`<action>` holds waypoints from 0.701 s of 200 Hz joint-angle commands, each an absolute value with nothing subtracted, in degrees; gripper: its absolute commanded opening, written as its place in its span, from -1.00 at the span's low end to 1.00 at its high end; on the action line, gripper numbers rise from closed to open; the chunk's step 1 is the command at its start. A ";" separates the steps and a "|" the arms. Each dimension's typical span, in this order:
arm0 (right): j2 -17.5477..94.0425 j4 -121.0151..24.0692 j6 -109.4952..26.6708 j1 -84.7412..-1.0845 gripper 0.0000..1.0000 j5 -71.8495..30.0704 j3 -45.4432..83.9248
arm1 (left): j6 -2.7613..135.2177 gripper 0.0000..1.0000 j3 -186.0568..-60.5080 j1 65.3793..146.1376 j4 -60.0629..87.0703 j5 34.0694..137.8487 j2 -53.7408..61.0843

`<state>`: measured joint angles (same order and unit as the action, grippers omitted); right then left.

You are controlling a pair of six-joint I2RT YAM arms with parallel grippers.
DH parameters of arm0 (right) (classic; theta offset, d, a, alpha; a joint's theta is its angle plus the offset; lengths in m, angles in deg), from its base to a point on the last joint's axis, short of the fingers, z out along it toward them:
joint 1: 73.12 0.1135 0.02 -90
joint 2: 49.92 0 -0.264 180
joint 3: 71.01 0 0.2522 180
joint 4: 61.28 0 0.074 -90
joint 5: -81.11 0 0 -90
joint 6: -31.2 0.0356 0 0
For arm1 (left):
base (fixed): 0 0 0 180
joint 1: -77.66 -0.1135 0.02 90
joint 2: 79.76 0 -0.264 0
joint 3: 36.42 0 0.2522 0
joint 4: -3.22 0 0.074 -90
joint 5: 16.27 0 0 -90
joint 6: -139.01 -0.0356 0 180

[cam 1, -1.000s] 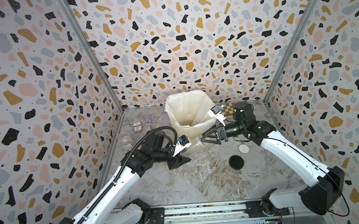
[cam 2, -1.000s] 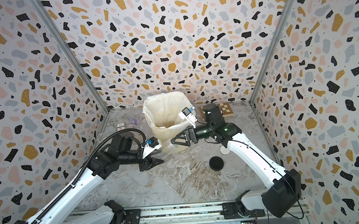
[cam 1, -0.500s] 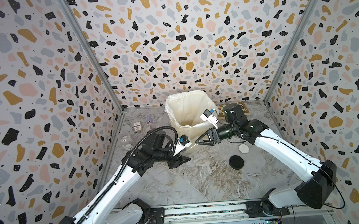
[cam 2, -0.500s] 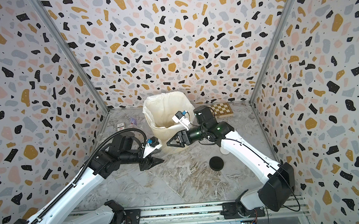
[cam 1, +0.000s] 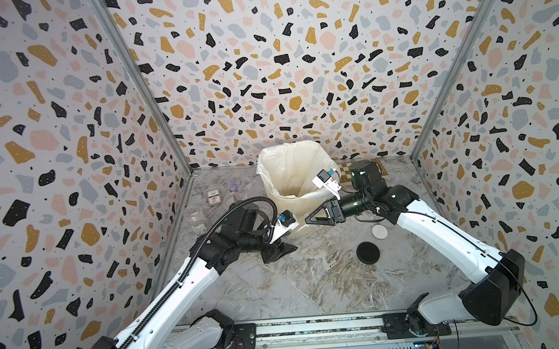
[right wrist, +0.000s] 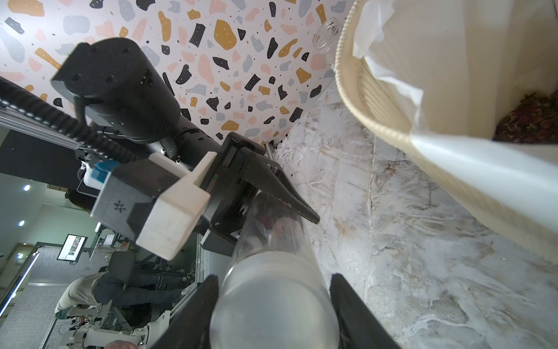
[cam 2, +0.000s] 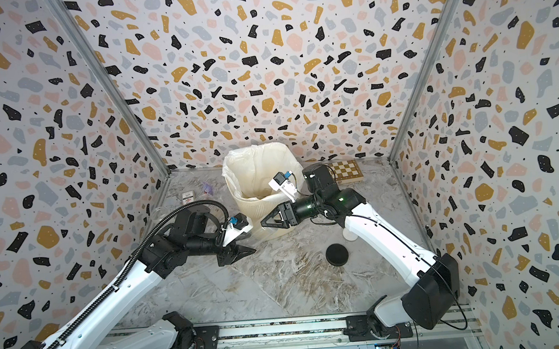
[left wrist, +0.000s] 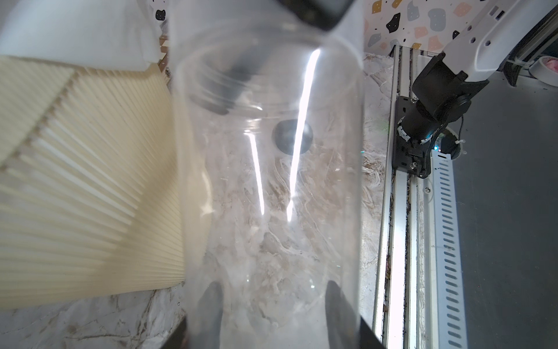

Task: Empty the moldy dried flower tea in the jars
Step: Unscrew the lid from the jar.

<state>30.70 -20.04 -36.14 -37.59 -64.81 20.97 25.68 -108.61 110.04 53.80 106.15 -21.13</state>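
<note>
Now the lid-closing step seems to be in hand. Just in front of the cream bin (cam 1: pixel 290 211), the left gripper (cam 1: pixel 282 250) holds the clear jar (left wrist: pixel 268 196) on its side, no tea inside. The right gripper (cam 1: pixel 311 219) presses its fingers on both sides of the frosted lid (right wrist: pixel 273 305). Next, probably, it must twist the lid on while the left grip stays firm.

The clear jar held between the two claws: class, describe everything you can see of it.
The clear jar is a smooth, see-through cylinder, glass or plastic, held sideways beside the cream ribbed bin. The left claw clamps its body; the right claw appears to grip its frosted lid at the other end. No dried bits show inside.
</note>
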 commanded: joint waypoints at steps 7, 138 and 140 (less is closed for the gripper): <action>29.47 -17.56 -40.29 -37.75 -0.15 -65.34 22.31 | 26.05 -0.21 -109.13 109.93 53.40 107.22 -21.22; 22.39 -20.34 -76.37 -40.71 -0.41 -78.78 16.01 | 25.72 -0.23 -110.98 109.83 58.51 115.43 -19.55; 22.24 -20.18 -76.86 -40.78 -0.42 -78.77 15.93 | 25.72 -0.23 -110.99 109.83 58.61 115.62 -19.49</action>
